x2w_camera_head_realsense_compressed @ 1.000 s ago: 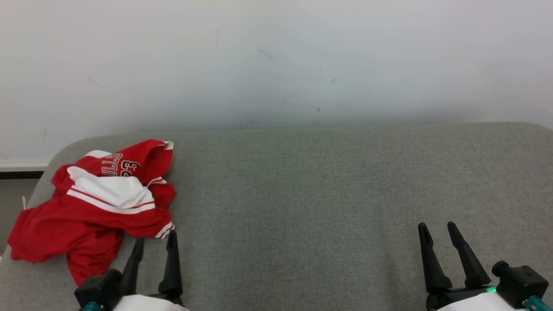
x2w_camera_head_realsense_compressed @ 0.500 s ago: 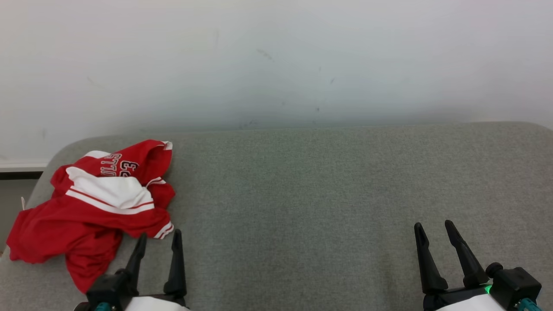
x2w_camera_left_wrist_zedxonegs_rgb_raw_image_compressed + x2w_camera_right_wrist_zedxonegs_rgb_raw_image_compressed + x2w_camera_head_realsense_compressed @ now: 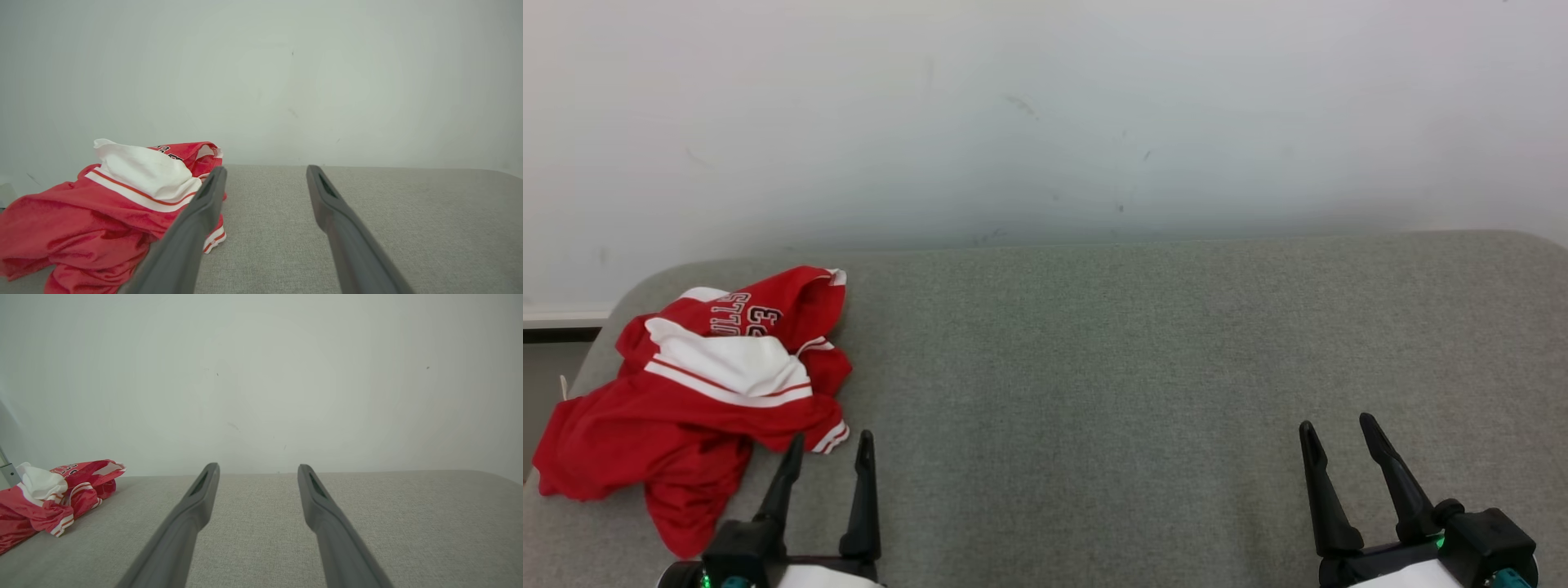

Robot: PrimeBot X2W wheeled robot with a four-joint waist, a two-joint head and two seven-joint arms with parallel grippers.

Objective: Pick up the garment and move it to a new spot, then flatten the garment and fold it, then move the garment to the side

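The garment (image 3: 698, 392) is a crumpled red and white jersey with lettering, heaped at the far left of the grey padded surface (image 3: 1094, 367). It also appears in the left wrist view as the garment (image 3: 110, 212) and at the left edge of the right wrist view as the garment (image 3: 45, 498). My left gripper (image 3: 831, 445) stands open just right of the garment's near hem, nothing between its fingers. My left gripper (image 3: 265, 171) points past the heap's right side. My right gripper (image 3: 1338, 430) is open over bare fabric at the lower right, and my right gripper (image 3: 257, 469) holds nothing.
A pale wall (image 3: 1045, 114) rises directly behind the padded surface. The surface's rounded left corner (image 3: 621, 302) lies close to the garment, with a dark gap and floor beyond it. Bare grey fabric stretches between the two grippers.
The left gripper has shifted slightly right and its fingers now reach further up beside the garment's hem. The right gripper drifted a little left. The garment lies unchanged.
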